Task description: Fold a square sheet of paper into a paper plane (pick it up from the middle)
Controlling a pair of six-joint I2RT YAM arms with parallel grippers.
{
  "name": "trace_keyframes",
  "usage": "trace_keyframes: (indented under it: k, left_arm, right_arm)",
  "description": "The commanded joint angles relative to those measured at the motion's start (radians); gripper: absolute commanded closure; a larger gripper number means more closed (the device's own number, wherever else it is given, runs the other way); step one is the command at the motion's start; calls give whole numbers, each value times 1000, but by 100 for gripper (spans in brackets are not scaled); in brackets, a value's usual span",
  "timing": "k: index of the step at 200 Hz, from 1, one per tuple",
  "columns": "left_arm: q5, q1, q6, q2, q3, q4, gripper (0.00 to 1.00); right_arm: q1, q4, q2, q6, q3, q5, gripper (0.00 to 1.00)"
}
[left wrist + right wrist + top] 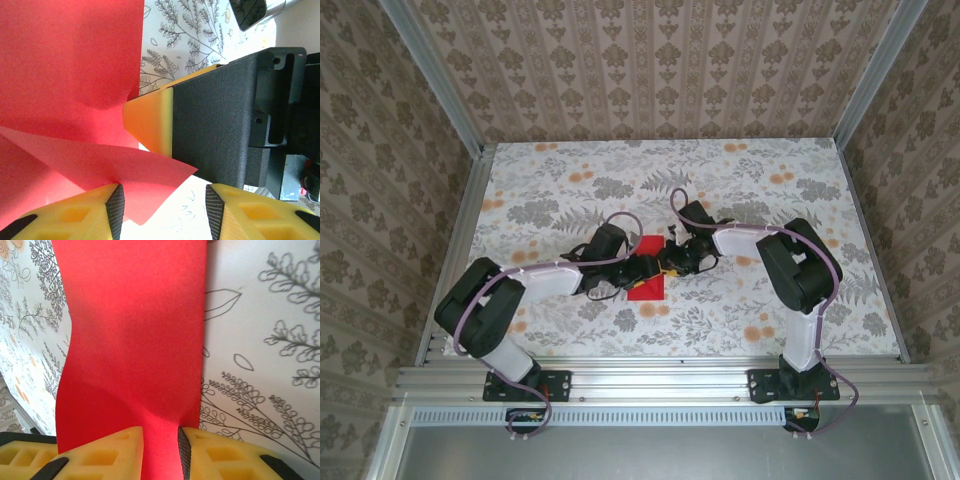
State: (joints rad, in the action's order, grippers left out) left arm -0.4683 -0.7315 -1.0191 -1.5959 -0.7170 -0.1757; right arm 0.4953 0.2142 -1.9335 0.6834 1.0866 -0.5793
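The square sheet of paper (646, 288) is bright red and lies partly folded in the middle of the table, between the two grippers. My left gripper (638, 268) meets it from the left. In the left wrist view the paper (70, 65) has a raised flap, and its corner reaches in between the pads of my left gripper (165, 212), which stands open around it. My right gripper (672, 264) comes from the right. In the right wrist view its jaws (160, 452) stand a little apart, astride a puckered ridge of paper (135, 315) that touches the right pad (183, 452).
The floral tablecloth (720, 190) covers the whole table, with patterned walls (650, 60) and metal frame rails around it. In the left wrist view the right gripper's yellow finger (150, 120) and black body (215, 120) sit close in front of my left jaws.
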Motion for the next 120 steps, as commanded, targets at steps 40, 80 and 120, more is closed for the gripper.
trace_keyframes:
  k: [40, 80, 120]
  left_arm:
    - [-35, -3, 9, -61, 10, -63, 59]
    - [-33, 2, 24, -70, 6, -41, 69]
    - [-28, 6, 33, -72, 2, -21, 74]
  right_arm:
    - [-20, 1, -46, 64, -15, -49, 76]
    - [-53, -124, -27, 140, -33, -154, 76]
    - [-72, -223, 4, 182, -51, -221, 72]
